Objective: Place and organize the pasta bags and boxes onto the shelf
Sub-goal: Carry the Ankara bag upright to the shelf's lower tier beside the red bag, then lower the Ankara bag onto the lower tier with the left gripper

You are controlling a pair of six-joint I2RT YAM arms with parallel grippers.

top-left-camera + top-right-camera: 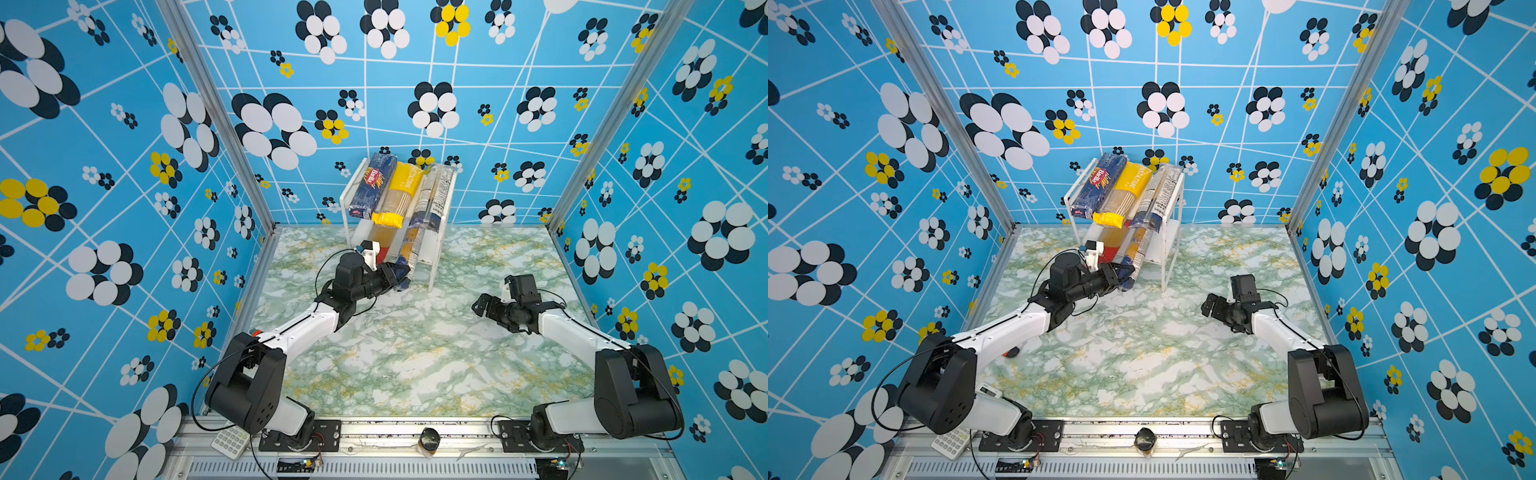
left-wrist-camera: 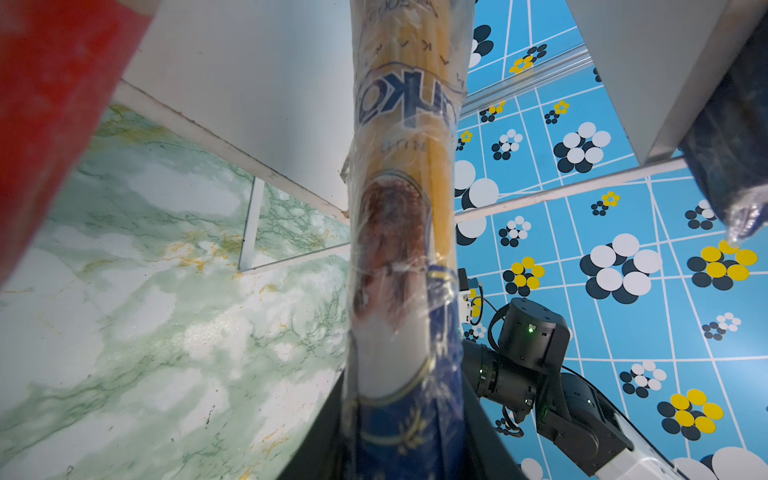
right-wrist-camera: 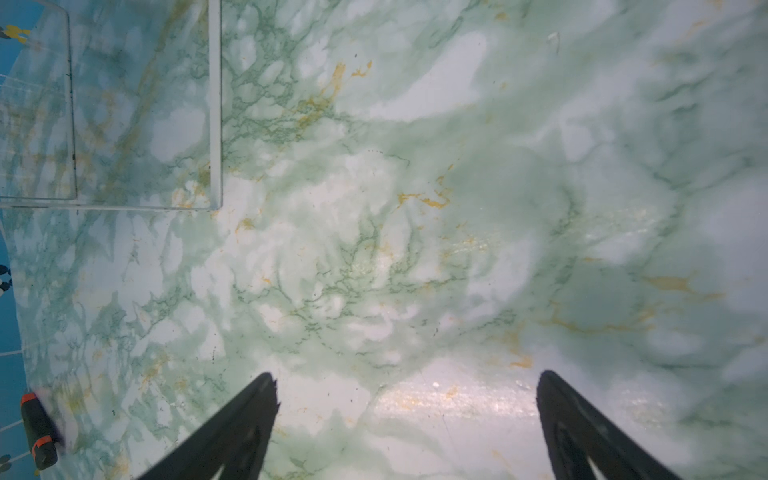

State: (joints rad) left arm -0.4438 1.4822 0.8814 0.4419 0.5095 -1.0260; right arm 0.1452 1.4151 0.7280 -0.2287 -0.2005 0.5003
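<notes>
red-ended bag (image 2: 54, 104): blurred, edge-cut | left gripper (image 1: 395, 277): partly hidden behind gold-labelled bag (image 1: 410, 249)

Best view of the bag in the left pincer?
Left wrist: the gold-labelled bag fills mid-frame, label legible. Both top views show it small, slanting from the left pincer into the shelf. Right wrist misses it.
</notes>
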